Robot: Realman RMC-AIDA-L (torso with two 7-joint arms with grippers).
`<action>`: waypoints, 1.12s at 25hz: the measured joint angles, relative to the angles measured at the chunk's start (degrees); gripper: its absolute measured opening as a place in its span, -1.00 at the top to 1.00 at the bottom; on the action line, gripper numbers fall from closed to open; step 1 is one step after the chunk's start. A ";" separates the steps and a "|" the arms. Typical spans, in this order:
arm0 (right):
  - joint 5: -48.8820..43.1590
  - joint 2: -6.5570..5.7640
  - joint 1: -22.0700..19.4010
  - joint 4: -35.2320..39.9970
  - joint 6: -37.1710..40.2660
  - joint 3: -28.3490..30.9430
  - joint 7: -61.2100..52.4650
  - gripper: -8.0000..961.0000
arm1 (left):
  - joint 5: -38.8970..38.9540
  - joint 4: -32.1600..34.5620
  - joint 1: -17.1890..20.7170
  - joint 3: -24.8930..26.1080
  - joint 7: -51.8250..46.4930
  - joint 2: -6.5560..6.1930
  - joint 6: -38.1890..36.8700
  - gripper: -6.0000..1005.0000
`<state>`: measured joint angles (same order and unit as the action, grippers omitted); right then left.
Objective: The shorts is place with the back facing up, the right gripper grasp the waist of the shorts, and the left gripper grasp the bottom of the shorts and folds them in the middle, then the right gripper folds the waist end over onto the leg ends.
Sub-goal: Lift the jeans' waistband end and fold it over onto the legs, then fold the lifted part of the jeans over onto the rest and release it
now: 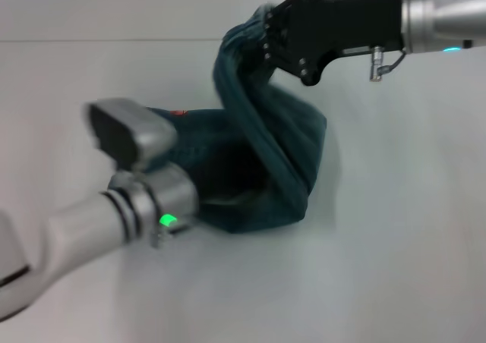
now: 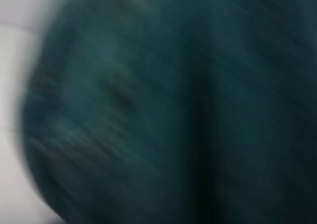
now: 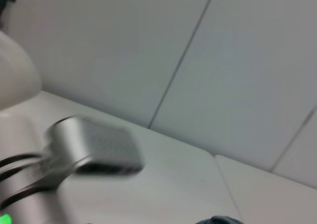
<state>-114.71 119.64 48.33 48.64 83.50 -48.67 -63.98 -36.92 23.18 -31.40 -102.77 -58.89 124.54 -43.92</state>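
**Lifting the shorts to fold them**

The black right gripper point(image 1: 262, 36) has its jaws clamped on one end of the dark teal cloth shorts point(image 1: 266, 161); it holds that end up high, and the cloth hangs down in a twisted band to the white counter point(image 1: 395, 229); the rest of the shorts lies bunched on the counter near the middle. The silver left gripper point(image 1: 194, 180) is low down at the other end of the shorts; its jaws are hidden by its own wrist and the cloth, so I cannot tell if they are apart or together.

I think the first fold is under way; next the right gripper's end needs to be carried over to the left and laid flat.

The left wrist view shows only blurry teal cloth; the right wrist view shows the left arm, the counter and the wall, but only a tiny bit of the shorts.
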 joint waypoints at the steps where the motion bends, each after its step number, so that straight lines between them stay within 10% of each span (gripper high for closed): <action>1: 0.09 0.02 0.37 -0.49 -0.34 -0.90 -0.06 0.88 | -0.89 -0.05 0.83 3.53 1.46 -0.11 -0.12 0.98; 8: 0.45 0.00 1.49 -2.80 -2.13 -3.34 0.03 0.88 | -9.58 3.87 10.02 30.58 8.77 -2.15 -6.35 0.98; 14: 0.66 0.04 3.34 -5.78 -5.58 -6.93 0.37 0.88 | -18.95 12.89 18.05 48.81 7.53 -1.12 -12.73 0.98; 28: 9.69 1.47 14.78 -22.15 -24.68 -30.45 7.58 0.88 | -26.77 14.96 25.27 58.84 1.64 0.02 -23.43 0.98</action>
<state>-105.01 121.11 63.10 26.49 58.81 -79.12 -56.40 -63.70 38.14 -6.13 -43.93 -57.25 124.56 -67.34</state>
